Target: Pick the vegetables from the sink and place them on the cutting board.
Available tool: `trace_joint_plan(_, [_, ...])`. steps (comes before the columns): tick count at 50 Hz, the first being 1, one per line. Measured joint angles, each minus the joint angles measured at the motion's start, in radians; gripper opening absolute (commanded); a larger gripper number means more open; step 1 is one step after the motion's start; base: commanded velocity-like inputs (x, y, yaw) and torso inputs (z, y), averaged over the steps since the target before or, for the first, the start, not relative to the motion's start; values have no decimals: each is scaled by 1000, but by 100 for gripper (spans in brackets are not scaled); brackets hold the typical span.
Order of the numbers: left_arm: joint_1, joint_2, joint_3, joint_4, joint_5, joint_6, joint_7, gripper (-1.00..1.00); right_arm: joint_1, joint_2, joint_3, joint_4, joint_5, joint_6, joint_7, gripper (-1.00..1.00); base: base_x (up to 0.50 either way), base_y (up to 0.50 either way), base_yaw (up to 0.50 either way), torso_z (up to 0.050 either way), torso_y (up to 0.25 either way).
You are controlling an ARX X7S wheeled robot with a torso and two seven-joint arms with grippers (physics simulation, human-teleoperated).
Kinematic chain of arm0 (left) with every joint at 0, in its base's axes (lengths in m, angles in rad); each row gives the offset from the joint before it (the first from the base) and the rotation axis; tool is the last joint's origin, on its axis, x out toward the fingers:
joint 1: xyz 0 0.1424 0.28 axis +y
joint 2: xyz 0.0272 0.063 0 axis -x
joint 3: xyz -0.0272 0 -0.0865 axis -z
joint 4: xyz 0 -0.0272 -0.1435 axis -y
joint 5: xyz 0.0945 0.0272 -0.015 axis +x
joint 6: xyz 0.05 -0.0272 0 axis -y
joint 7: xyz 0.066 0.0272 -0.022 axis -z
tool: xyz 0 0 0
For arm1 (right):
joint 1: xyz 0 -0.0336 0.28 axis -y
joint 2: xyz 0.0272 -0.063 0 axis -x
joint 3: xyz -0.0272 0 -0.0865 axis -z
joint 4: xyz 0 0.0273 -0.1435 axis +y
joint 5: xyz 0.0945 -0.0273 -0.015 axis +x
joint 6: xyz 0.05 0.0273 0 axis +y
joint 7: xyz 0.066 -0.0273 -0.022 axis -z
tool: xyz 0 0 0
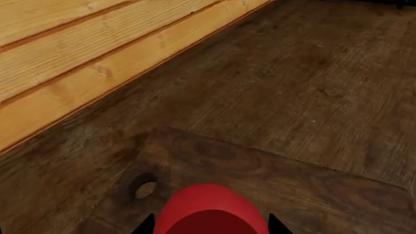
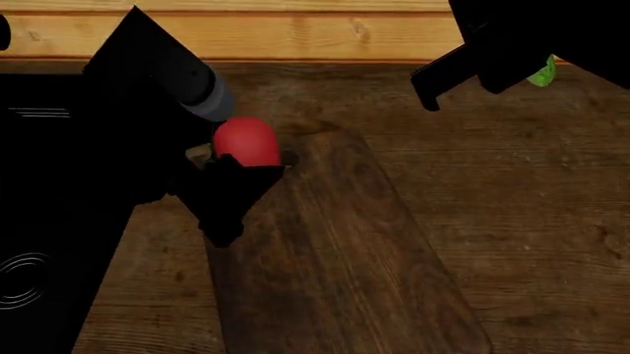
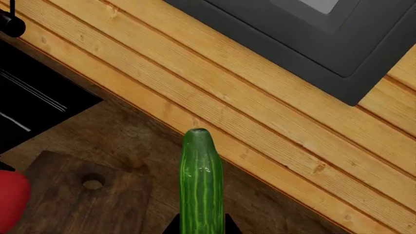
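My left gripper (image 2: 241, 164) is shut on the red tomato (image 2: 246, 141), held just above the hole end of the dark cutting board (image 2: 335, 251). In the left wrist view the tomato (image 1: 209, 207) sits between the black fingertips (image 1: 146, 225), over the board (image 1: 312, 190) beside its hole. My right gripper (image 2: 512, 70) is shut on the green cucumber (image 2: 541, 72), raised over the counter at the back right. In the right wrist view the cucumber (image 3: 200, 180) sticks out from the jaws, with the board (image 3: 71, 204) and tomato (image 3: 9, 200) below to one side. The black sink (image 2: 49, 221) lies at the left.
A light wooden plank wall (image 2: 295, 33) runs along the back of the dark counter (image 2: 521, 221). A dark grey framed panel (image 3: 312, 34) sits on that wall. The sink's ringed drain (image 2: 20, 280) shows at the lower left.
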Motion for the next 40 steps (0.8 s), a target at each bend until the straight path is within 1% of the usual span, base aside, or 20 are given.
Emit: trace_joint_plan(40, [55, 7, 40, -9, 14, 8, 3, -100, -7, 2, 6, -2, 11, 1, 8, -100, 0, 0, 0, 0, 1])
